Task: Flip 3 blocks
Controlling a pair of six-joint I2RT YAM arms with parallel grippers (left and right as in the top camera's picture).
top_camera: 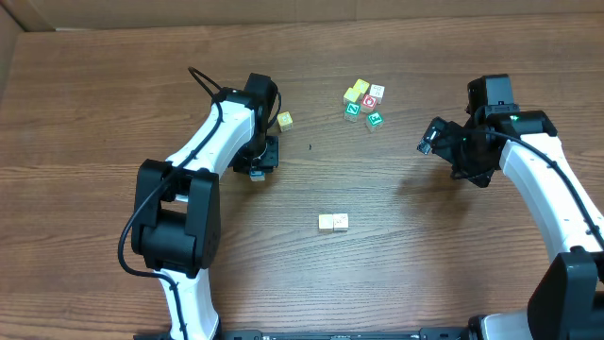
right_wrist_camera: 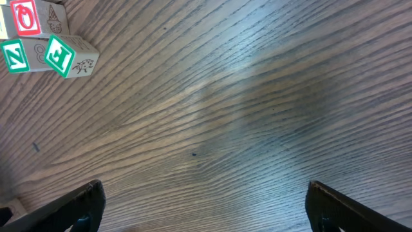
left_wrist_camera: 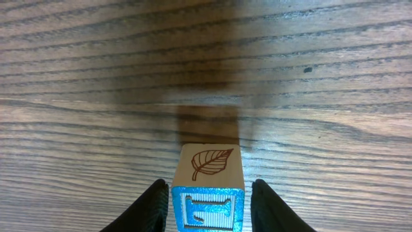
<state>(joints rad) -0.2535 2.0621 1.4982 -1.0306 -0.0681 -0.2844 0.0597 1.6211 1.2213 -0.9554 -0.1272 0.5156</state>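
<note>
A wooden block (left_wrist_camera: 208, 169) with a brown leaf drawing and a shiny teal letter face stands between my left gripper's (left_wrist_camera: 207, 209) fingers. The left finger (left_wrist_camera: 153, 205) is almost against it, and a thin strip of table shows beside the right finger (left_wrist_camera: 273, 207). From overhead, the left gripper (top_camera: 257, 168) partly covers this block. A yellow-and-cream block (top_camera: 285, 120) lies just right of that arm. Two cream blocks (top_camera: 333, 222) sit side by side mid-table. My right gripper (top_camera: 429, 140) (right_wrist_camera: 205, 200) hangs wide open over bare wood, holding nothing.
A cluster of cubes (top_camera: 364, 102) with green letter faces (right_wrist_camera: 58, 55) and a red face (right_wrist_camera: 26, 18) sits at the back, between the arms. A small dark speck (top_camera: 309, 146) marks the wood. Cardboard walls border the table's far edge.
</note>
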